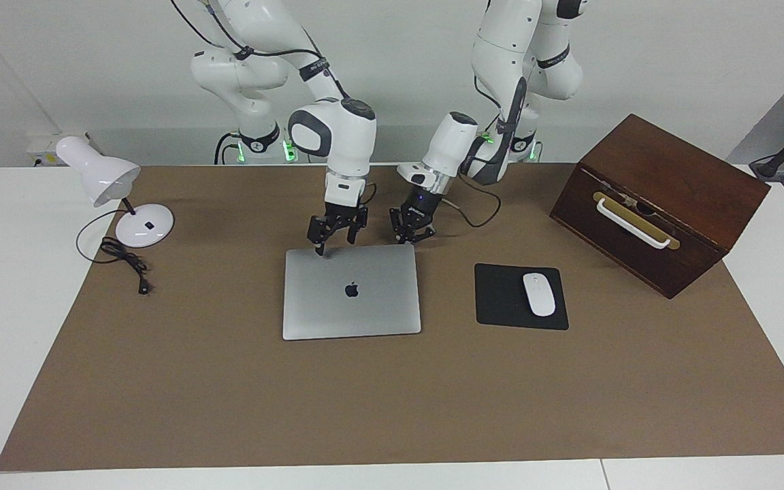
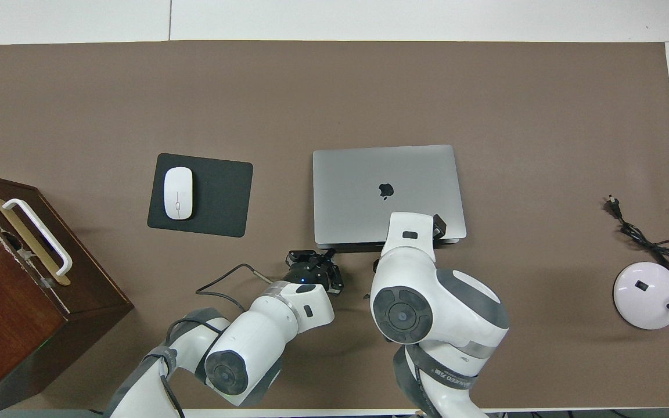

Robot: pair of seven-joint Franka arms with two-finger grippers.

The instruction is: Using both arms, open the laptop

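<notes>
Silver-grey and shut flat, the laptop (image 1: 351,291) lies on the brown mat (image 1: 392,395) with its lid down and the dark logo facing up. My right pincer (image 1: 335,239) is at the laptop's edge nearest to us robots, toward the right arm's end of that edge; one fingertip hangs over the lid's corner there without touching it, while its other finger stands apart from it, so this pincer is spread open. My left pincer (image 1: 411,233) is closed with nothing in it, hanging low over the mat just beside the same edge, at the corner toward the left arm's end, and seems to touch the laptop. Between my two pincers the edge lies uncovered. Beside my left pincer, toward the left arm's end of the surface, sit the black mouse pad (image 1: 501,296) with a white mouse (image 1: 539,294) on it and, past those, a wooden box (image 1: 661,201). Well apart from my right pincer, toward the right arm's end, stands a white desk lamp (image 1: 116,194) with its cord (image 1: 123,258).
</notes>
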